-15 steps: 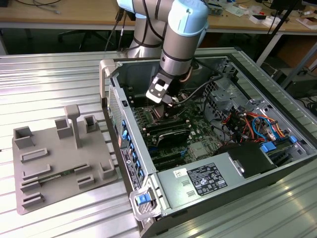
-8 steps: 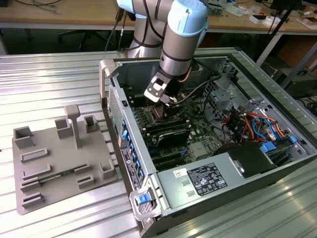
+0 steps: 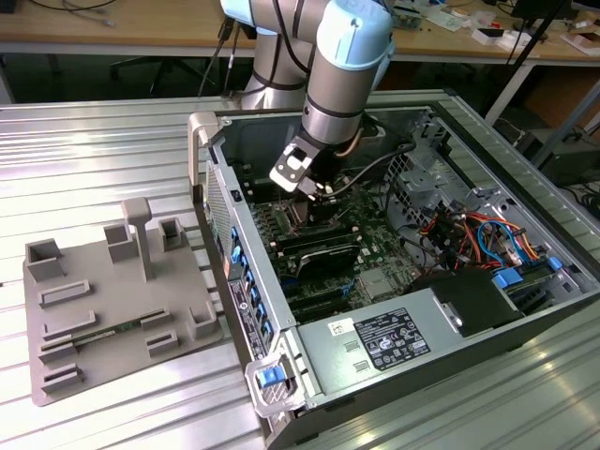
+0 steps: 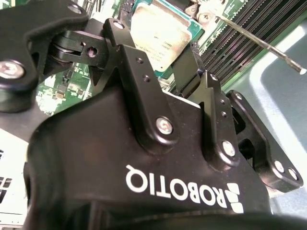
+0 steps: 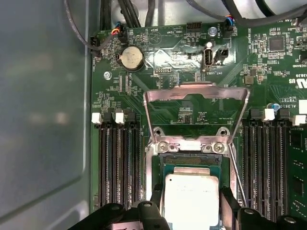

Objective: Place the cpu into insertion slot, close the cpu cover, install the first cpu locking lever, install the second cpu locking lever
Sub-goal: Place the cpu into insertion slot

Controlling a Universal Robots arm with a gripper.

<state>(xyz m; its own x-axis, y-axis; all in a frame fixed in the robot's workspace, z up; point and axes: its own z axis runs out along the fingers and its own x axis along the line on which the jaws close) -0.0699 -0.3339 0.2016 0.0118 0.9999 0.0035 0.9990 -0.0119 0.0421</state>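
Note:
In the exterior view my gripper point(image 3: 314, 192) reaches down into the open computer case over the green board. In the first wrist view the cpu point(image 5: 192, 211), a flat silvery square, sits between my two black fingers point(image 5: 157, 194), which press on its opposite sides. It is right over the insertion slot point(image 5: 189, 160), whose dark recess and metal rim show just beyond it. The cpu cover point(image 5: 196, 93) stands open, swung up on its hinge. A thin locking lever point(image 5: 237, 172) runs along one side of the slot. The second wrist view shows the cpu point(image 4: 158, 36) and a raised lever rod point(image 4: 259, 40).
Long black memory slots point(image 5: 117, 163) flank the socket on both sides point(image 5: 268, 163). The grey case wall point(image 5: 43, 120) is close by. Cables point(image 3: 469, 230) and a power supply point(image 3: 384, 337) sit at the exterior view's right. A grey fixture plate point(image 3: 112, 300) lies on the table at its left.

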